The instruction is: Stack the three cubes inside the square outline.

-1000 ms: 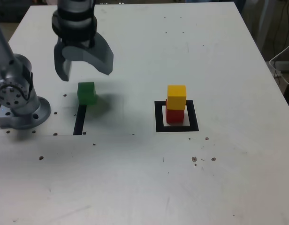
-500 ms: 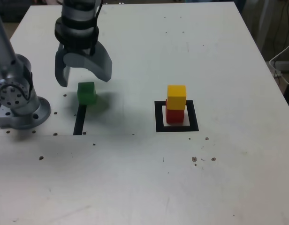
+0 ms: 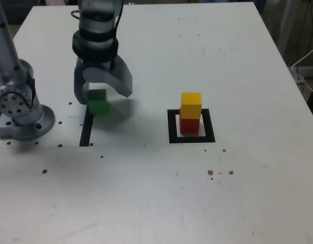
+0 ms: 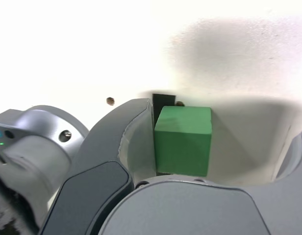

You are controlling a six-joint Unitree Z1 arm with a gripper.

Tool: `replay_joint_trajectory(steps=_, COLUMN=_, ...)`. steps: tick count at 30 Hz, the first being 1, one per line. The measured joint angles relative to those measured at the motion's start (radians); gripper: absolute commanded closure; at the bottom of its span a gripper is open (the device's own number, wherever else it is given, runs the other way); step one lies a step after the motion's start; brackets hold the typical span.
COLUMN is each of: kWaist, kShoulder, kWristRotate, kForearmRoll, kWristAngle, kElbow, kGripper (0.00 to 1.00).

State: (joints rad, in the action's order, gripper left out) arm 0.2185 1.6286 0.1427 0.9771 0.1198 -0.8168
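Observation:
The green cube sits on the white table at the exterior view's left, at the far end of a short black strip. My gripper is lowered over it, open, with one finger on either side. In the wrist view one finger lies close against the cube, and a gap separates the cube from the other finger. At the exterior view's right the yellow cube stands on the red cube inside the square outline.
The arm's grey base stands at the exterior view's left edge, close to the black strip. Small dark specks and screw holes dot the table. Cables hang beyond the table's right edge.
The gripper has moved right and down in the exterior view, from above and behind the green cube to straddling it. Its jaws look slightly narrower. The green cube has shifted slightly right; the other cubes have not moved.

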Motion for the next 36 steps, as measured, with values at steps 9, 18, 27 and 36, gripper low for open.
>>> replay_joint_trajectory(steps=9, kWaist=0.036, kShoulder=0.043, kWristRotate=0.0, kForearmRoll=-0.02, kWristAngle=0.002, kElbow=-0.001, kGripper=0.14)
replay_joint_trajectory(steps=18, kWaist=0.054, kShoulder=0.069, kWristRotate=0.0, kForearmRoll=0.002, kWristAngle=-0.007, kElbow=-0.001, kGripper=0.38)
replay_joint_trajectory(steps=27, kWaist=0.055, kShoulder=0.072, kWristRotate=-0.002, kForearmRoll=-0.024, kWristAngle=-0.001, kElbow=-0.001, kGripper=0.63)
replay_joint_trajectory(steps=36, kWaist=0.055, kShoulder=0.095, kWristRotate=0.026, kForearmRoll=-0.055, kWristAngle=-0.025, kElbow=-0.002, kGripper=0.82)
